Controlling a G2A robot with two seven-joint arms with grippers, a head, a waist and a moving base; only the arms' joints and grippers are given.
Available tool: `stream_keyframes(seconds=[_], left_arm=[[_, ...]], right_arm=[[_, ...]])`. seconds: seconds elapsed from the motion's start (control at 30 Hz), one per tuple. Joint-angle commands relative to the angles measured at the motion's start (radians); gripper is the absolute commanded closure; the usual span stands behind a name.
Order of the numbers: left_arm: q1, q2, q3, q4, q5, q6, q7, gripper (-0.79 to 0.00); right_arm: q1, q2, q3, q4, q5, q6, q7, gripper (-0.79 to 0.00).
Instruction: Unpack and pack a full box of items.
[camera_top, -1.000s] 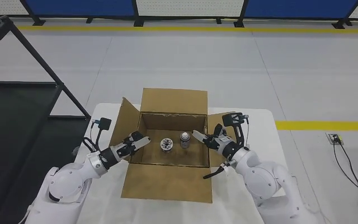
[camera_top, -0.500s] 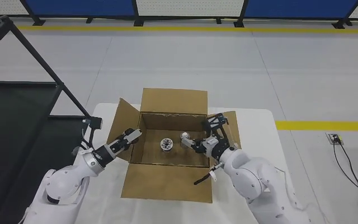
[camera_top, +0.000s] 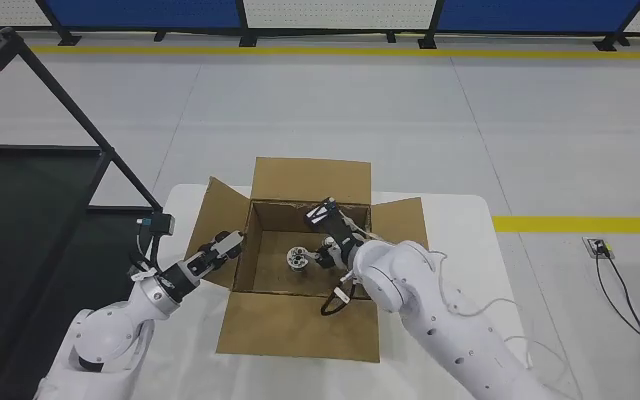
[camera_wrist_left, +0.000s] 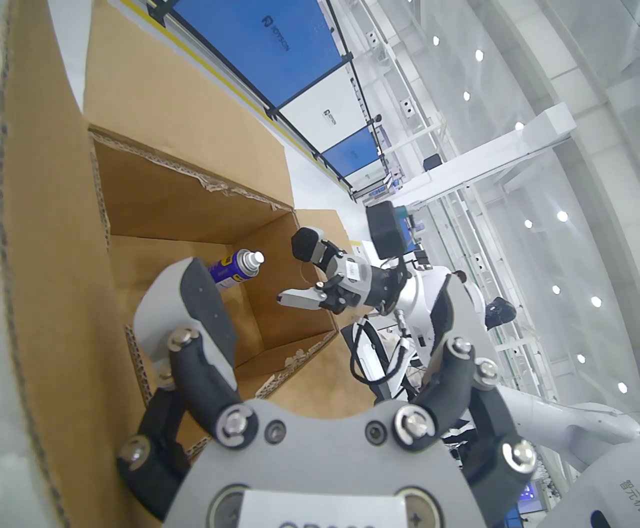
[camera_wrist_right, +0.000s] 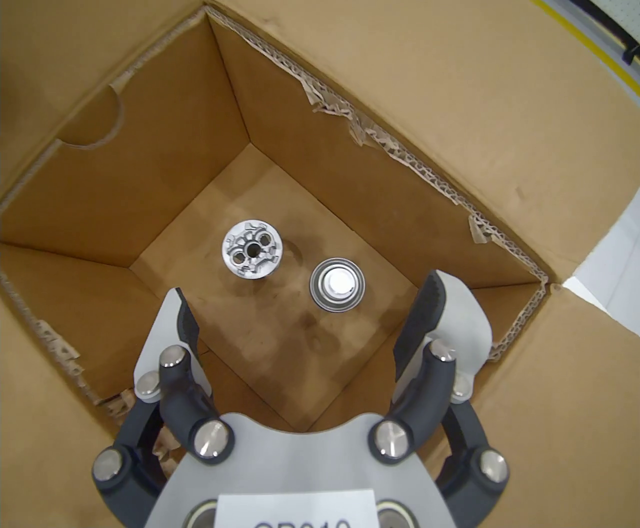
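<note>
An open cardboard box (camera_top: 310, 182) stands on the white table (camera_top: 455, 212). On its floor stand a round silver metal part (camera_wrist_right: 252, 249) and, beside it, a spray can (camera_wrist_right: 336, 284) seen from above. The metal part (camera_top: 297, 258) also shows in the top view. My right gripper (camera_wrist_right: 307, 320) hangs open inside the box mouth, above the can, holding nothing. In the top view the right gripper (camera_top: 323, 251) covers the can. My left gripper (camera_top: 228, 243) is open and empty at the box's left flap. From there I see the can (camera_wrist_left: 235, 267) and the right gripper (camera_wrist_left: 300, 272).
The box's four flaps are folded outward; the front flap (camera_top: 300, 325) covers the table's near middle. A black metal frame (camera_top: 70, 110) stands left of the table. Bare table strips lie left and right of the box.
My right gripper has swung left from the right flap to over the box interior, above the can. My left gripper has pulled back leftward out of the box to the left flap.
</note>
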Motion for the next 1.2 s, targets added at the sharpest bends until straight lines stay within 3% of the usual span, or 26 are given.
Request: stream_keyframes(seconds=[0.0, 0.53, 0.57, 0.6, 0.7, 0.73, 0.87, 0.93, 1.0, 1.17], left_arm=[[0.003, 0.001, -0.005, 0.002, -0.007, -0.002, -0.001, -0.785], [0.004, 0.006, -0.008, 0.009, -0.023, -0.006, 0.007, -0.785], [0.005, 0.007, -0.008, 0.009, -0.023, -0.007, 0.008, -0.785], [0.006, 0.007, -0.009, 0.009, -0.023, -0.008, 0.009, -0.785], [0.009, 0.008, -0.010, 0.010, -0.025, -0.010, 0.011, -0.785], [0.010, 0.008, -0.010, 0.010, -0.026, -0.011, 0.013, -0.785], [0.014, 0.010, -0.013, 0.012, -0.028, -0.012, 0.017, -0.785], [0.016, 0.010, -0.014, 0.012, -0.029, -0.013, 0.017, -0.785], [0.018, 0.011, -0.015, 0.012, -0.029, -0.011, 0.020, -0.785], [0.023, 0.012, -0.016, 0.010, -0.035, -0.015, 0.024, -0.785]], right_arm=[[0.027, -0.014, -0.024, 0.049, -0.001, 0.006, 0.009, -0.785], [0.146, -0.110, -0.109, 0.330, 0.037, 0.043, 0.004, -0.767], [0.151, -0.114, -0.111, 0.344, 0.039, 0.043, 0.005, -0.723], [0.156, -0.119, -0.114, 0.357, 0.039, 0.045, 0.009, -0.597], [0.167, -0.132, -0.122, 0.388, 0.040, 0.047, 0.016, -0.449], [0.171, -0.136, -0.124, 0.396, 0.040, 0.047, 0.016, -0.459], [0.181, -0.152, -0.128, 0.426, 0.045, 0.039, 0.018, -0.311], [0.184, -0.157, -0.129, 0.432, 0.042, 0.038, 0.013, -0.188], [0.181, -0.159, -0.118, 0.415, 0.059, 0.011, -0.001, -0.012], [0.153, -0.141, -0.068, 0.313, 0.016, 0.024, -0.007, 0.000]])
